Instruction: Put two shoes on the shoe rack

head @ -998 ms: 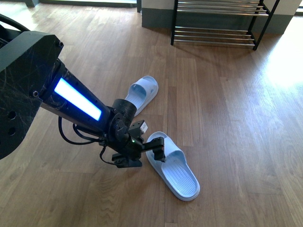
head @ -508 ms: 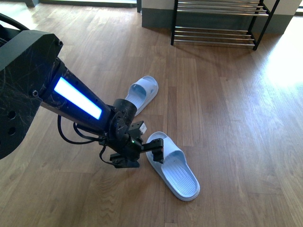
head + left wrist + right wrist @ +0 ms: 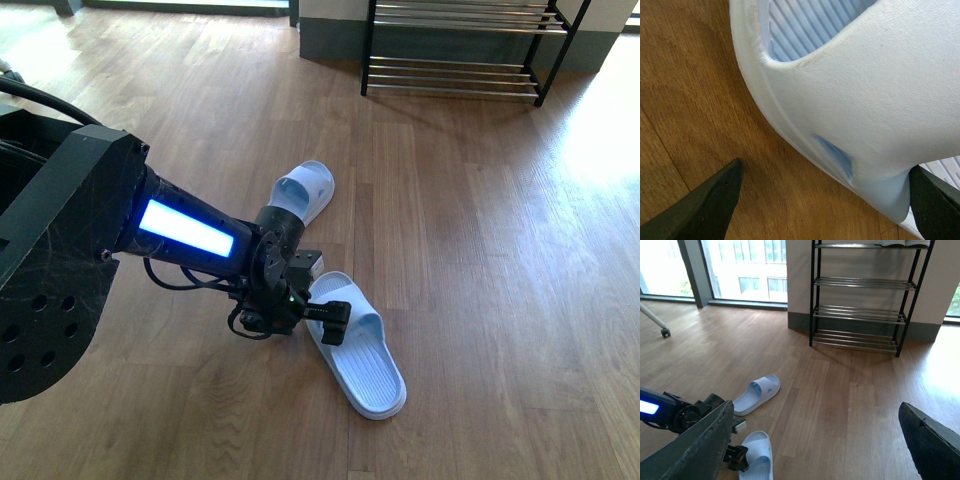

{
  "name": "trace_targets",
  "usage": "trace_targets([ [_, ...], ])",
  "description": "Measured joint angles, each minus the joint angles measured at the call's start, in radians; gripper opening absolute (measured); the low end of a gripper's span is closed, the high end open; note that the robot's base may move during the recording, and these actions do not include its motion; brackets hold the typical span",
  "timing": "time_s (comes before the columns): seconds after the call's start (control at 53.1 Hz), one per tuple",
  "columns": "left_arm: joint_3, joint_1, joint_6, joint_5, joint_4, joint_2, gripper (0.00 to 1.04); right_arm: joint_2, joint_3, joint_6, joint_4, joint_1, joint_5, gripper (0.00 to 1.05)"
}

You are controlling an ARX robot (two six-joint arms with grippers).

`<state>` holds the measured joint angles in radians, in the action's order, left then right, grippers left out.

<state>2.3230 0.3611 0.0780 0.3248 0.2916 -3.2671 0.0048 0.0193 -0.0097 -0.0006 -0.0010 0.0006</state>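
Note:
Two pale blue slides lie on the wood floor. The near slide [image 3: 362, 352] has my left gripper [image 3: 322, 305] at its strap. In the left wrist view the strap [image 3: 865, 85] fills the picture, and my left gripper [image 3: 825, 205] is open, one finger on the floor side and one at the strap's far edge. The far slide [image 3: 302, 193] lies apart, closer to the shoe rack [image 3: 455, 55], a black frame with chrome bars against the wall. My right gripper [image 3: 815, 450] hangs open and empty high above the floor, looking at both slides [image 3: 757, 394] and the rack [image 3: 862, 295].
A wheeled leg with a caster [image 3: 665, 332] stands at the far left near the windows. My left arm [image 3: 180, 235] reaches low across the floor from the left. Bare wood floor [image 3: 480, 220] stretches between the slides and the rack.
My left arm has dropped lower and pushed forward, so the open gripper now sits over the near slide's strap. That slide has shifted slightly left.

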Motion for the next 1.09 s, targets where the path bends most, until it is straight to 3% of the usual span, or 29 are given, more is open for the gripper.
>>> trace_targets([
  [0.132, -0.021, 0.0, -0.009, -0.017, -0.054, 0.002, 0.93, 0.0, 0.0, 0.0, 0.0, 0.0, 0.0, 0.96],
  [0.339, -0.073, -0.001, 0.074, 0.005, -0.069, 0.025, 0.53, 0.0, 0.0, 0.0, 0.0, 0.0, 0.0, 0.96],
  [0.471, -0.142, -0.017, 0.178, 0.012, -0.038, 0.087, 0.36, 0.0, 0.0, 0.0, 0.0, 0.0, 0.0, 0.96],
  [0.565, -0.289, -0.053, 0.265, -0.026, -0.043, 0.196, 0.2, 0.0, 0.0, 0.0, 0.0, 0.0, 0.0, 0.96],
  [0.697, -0.526, -0.111, 0.349, -0.073, -0.078, 0.386, 0.05, 0.0, 0.0, 0.0, 0.0, 0.0, 0.0, 0.96],
  [0.885, -0.9, -0.144, 0.386, -0.147, -0.194, 0.771, 0.03, 0.0, 0.0, 0.0, 0.0, 0.0, 0.0, 0.96],
  [1.092, -1.249, -0.169, 0.33, -0.257, -0.206, 1.228, 0.03, 0.0, 0.0, 0.0, 0.0, 0.0, 0.0, 0.96],
])
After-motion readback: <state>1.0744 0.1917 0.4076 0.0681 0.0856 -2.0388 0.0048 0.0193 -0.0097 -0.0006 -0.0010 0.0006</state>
